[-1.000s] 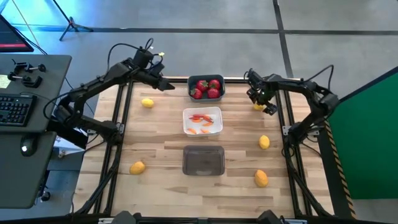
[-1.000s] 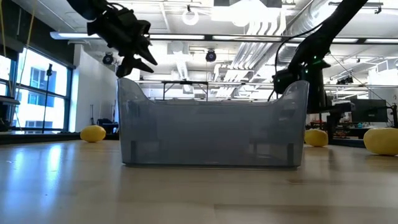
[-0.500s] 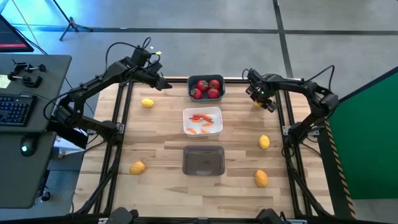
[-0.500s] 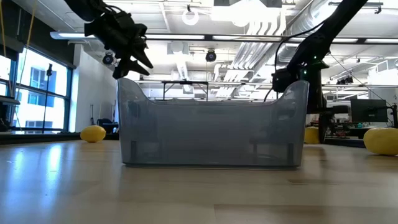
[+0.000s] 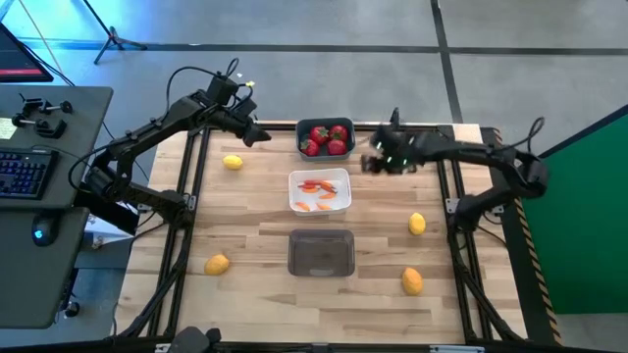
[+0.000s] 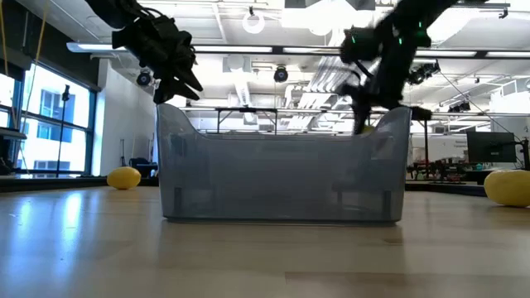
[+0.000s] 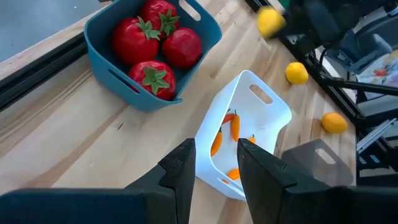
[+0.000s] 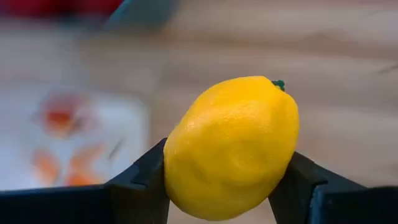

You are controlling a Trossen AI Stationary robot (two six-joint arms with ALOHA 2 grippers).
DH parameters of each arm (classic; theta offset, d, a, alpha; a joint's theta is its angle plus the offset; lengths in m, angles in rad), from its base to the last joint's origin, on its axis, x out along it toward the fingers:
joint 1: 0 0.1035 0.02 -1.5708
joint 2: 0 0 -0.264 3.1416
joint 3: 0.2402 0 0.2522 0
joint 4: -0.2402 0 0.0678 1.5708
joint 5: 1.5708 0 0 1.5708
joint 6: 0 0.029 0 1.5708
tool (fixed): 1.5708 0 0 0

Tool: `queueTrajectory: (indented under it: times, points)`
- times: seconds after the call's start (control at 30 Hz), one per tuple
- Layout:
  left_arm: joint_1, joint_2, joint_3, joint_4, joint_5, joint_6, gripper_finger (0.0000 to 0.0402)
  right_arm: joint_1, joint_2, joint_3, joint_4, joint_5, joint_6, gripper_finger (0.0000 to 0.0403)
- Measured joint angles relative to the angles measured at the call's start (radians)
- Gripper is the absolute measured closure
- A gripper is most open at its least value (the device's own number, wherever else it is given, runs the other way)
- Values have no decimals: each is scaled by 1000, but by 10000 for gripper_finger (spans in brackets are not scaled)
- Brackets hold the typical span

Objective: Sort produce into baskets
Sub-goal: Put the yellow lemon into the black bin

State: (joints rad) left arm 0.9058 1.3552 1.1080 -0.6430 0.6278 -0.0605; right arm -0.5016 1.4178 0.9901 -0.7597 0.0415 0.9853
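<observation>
My right gripper [image 5: 378, 163] hangs above the far part of the table, just right of the blue basket [image 5: 325, 138] with four red strawberries, and is shut on a yellow lemon [image 8: 231, 146]. The white basket [image 5: 320, 190] holds orange and red chili peppers. The translucent grey basket [image 5: 321, 253] sits nearest, with nothing in it. Further lemons rest on the table [image 5: 233, 162], [image 5: 217, 263], [image 5: 417, 224]. My left gripper [image 5: 261, 136] hovers left of the blue basket, open, with nothing between its fingers [image 7: 183, 168]. My right gripper pinches the lemon by its two opposite sides [image 8: 177, 168] between its two fingers [image 8: 298, 180]. The fingers come steeply from above. The lemon [image 7: 269, 22] is lifted clear of the table, its green stem end pointing away from the gripper.
Another lemon [image 5: 412, 282] lies near the table's near right corner. Black frame rails [image 5: 193, 196] run along the left and right sides of the wooden top. A desk with a keyboard [image 5: 25, 172] stands off to the left.
My right gripper has taken hold of the lemon at the far right, lifted it clear and swung toward the table's left, toward the blue basket, rolling its wrist as it went. That lemon no longer lies on the wood.
</observation>
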Motion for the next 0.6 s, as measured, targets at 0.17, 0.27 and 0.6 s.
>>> queueTrajectory:
  times: [0.17,0.27,0.6]
  points:
    - [0,0,0,-21,-1,39,297,317,0,64,22,18,73,218]
    - [-3,0,0,-23,-18,63,297,485,0,105,36,28,125,218]
    - [-3,0,0,10,-34,42,297,759,182,237,54,70,256,219]
